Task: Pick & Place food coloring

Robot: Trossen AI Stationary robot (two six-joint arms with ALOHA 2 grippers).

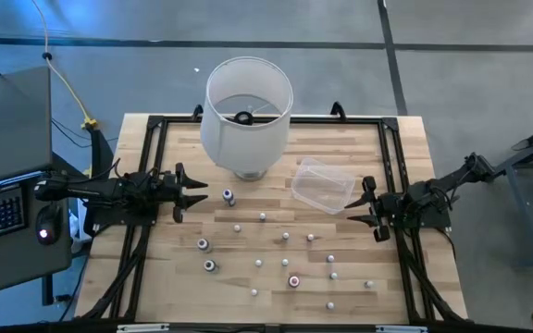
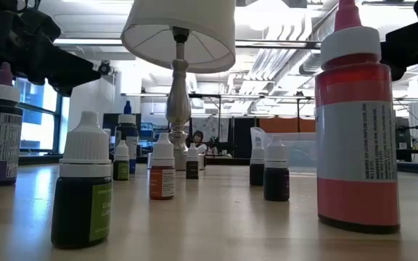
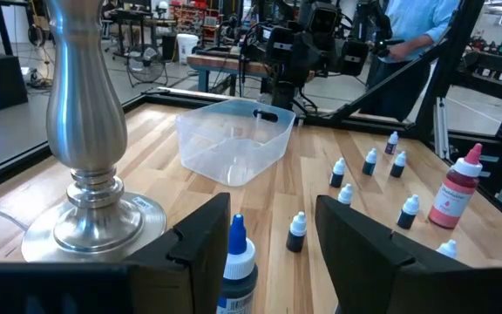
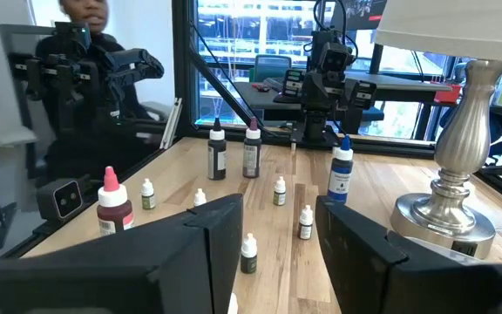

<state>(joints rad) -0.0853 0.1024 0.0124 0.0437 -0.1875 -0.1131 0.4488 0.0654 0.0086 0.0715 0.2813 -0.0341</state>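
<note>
Bottles: food coloring [image 1: 285, 237] scattered mid-table, nearest blue-cap bottle [image 1: 229, 197] just ahead of left gripper [image 1: 195, 193].
Claws: left jaws spread, empty; right gripper [image 1: 361, 208] spread, empty, beside tub [image 1: 322, 185].
Handling: prob. light, slick, tippy; grab body below cap.
Far: lampshade [image 1: 247, 109].

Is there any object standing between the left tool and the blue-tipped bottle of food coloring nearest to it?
Nothing visible does. The left tool is open at the table's left side, and the blue-tipped bottle stands just ahead of it on bare wood; in the left wrist view it shows between the fingers. The lamp stands off to the side.
</note>
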